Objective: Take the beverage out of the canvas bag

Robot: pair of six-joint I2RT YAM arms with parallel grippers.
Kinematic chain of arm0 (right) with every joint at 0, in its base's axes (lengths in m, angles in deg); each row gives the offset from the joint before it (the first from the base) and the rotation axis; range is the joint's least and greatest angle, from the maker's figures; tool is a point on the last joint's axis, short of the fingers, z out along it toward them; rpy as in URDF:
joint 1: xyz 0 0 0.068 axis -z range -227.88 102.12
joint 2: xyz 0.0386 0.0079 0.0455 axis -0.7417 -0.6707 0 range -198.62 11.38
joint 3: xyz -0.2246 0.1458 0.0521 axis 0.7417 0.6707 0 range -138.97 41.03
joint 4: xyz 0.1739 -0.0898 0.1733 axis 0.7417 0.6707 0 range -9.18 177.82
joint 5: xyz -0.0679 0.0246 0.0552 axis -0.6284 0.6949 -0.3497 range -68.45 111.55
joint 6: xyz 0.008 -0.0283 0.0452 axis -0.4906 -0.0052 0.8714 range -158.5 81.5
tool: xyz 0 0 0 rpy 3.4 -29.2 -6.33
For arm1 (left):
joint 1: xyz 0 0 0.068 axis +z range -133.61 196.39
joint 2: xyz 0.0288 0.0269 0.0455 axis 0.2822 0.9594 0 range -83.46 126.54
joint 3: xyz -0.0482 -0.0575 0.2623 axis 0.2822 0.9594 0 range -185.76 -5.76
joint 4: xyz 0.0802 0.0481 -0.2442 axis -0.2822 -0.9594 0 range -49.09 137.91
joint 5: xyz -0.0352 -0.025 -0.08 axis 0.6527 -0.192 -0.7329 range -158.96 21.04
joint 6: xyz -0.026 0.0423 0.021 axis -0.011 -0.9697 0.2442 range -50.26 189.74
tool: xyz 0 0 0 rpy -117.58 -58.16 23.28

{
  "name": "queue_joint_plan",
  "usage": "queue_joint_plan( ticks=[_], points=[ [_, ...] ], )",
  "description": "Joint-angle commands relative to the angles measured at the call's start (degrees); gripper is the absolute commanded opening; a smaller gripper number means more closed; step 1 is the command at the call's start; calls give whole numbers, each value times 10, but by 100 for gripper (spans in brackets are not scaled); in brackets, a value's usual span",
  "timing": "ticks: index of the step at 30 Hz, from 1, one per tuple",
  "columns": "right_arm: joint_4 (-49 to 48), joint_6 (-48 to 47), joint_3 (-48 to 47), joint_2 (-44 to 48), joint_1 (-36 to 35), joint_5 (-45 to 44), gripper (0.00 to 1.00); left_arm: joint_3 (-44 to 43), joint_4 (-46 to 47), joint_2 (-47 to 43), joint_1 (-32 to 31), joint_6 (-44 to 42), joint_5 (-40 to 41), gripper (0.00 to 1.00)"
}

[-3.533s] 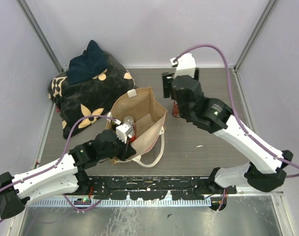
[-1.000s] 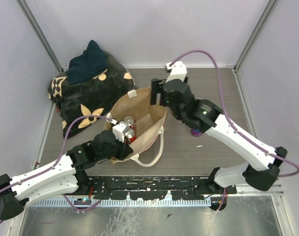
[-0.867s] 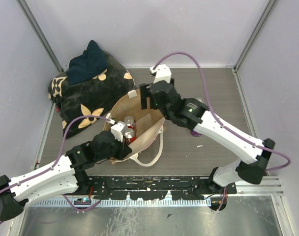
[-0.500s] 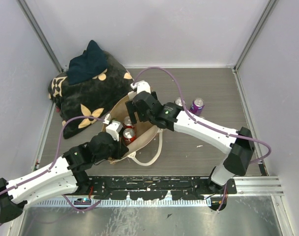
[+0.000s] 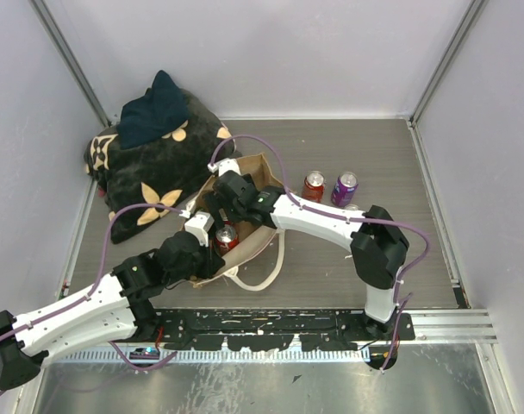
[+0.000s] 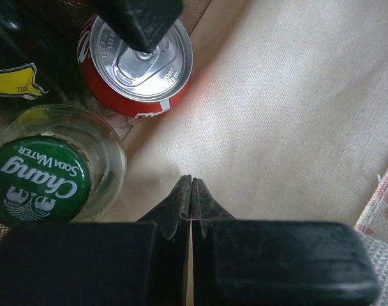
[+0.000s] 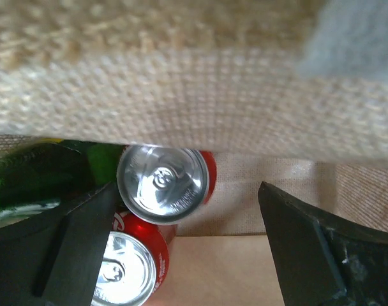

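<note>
The tan canvas bag (image 5: pixel 260 177) stands open mid-table with cream handles at its near side. Inside, the right wrist view shows two red cans (image 7: pixel 165 182), (image 7: pixel 127 271) and a green bottle (image 7: pixel 41 172). My right gripper (image 5: pixel 217 207) is open inside the bag (image 7: pixel 200 76), its fingers on either side of the upper red can (image 7: pixel 187 191). My left gripper (image 5: pixel 208 250) is shut and empty inside the bag, against its near wall. The left wrist view shows a red can (image 6: pixel 143 60), a green-capped soda water bottle (image 6: pixel 37 182) and the cream lining (image 6: pixel 296 108).
A red can (image 5: pixel 314 185) and a purple can (image 5: pixel 345 185) stand on the table right of the bag. A black cushion with tan flowers (image 5: pixel 154 168), with a dark blue cloth (image 5: pixel 154 108) on top, lies at the back left. Grey walls enclose the table.
My right arm has swung left from the cans on the table and gone down into the bag, gripper open over the red cans. My left gripper has stayed inside the bag, against its near wall.
</note>
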Motion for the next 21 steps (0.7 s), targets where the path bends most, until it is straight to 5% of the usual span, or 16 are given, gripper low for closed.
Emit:
queue_joint_plan(
  ticks=[1, 21],
  points=[
    [-16, -16, -32, -16, -2, 19, 97, 20, -54, 6, -1, 2, 16, 7],
    [-17, 6, -24, -93, -2, 54, 95, 20, -48, 11, -1, -9, 13, 7]
  ],
)
